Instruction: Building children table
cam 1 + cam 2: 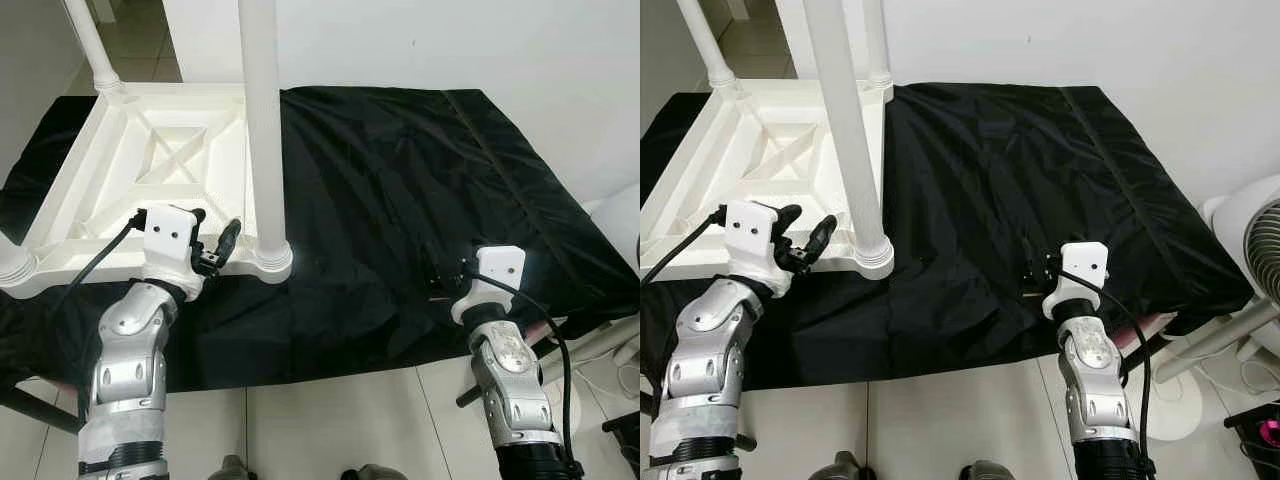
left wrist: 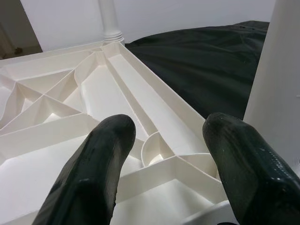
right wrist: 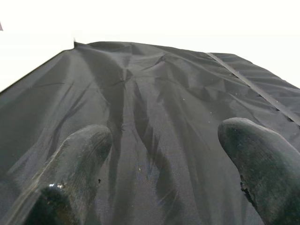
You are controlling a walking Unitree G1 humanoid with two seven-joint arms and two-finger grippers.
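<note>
- Two grippers noted: my left gripper (image 1: 215,243) gapes over the upturned white table (image 1: 150,165), beside a leg (image 1: 262,120).
- My right gripper (image 1: 1037,270), fingers apart, hovers above the black cloth (image 1: 400,180).

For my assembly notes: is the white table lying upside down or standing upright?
Upside down: the white table shows its ribbed underside, lying on the black cloth, with legs pointing upward.

White plastic children's table (image 1: 160,165) lies upside down on black cloth (image 1: 400,200), legs (image 1: 262,130) pointing up.
</note>
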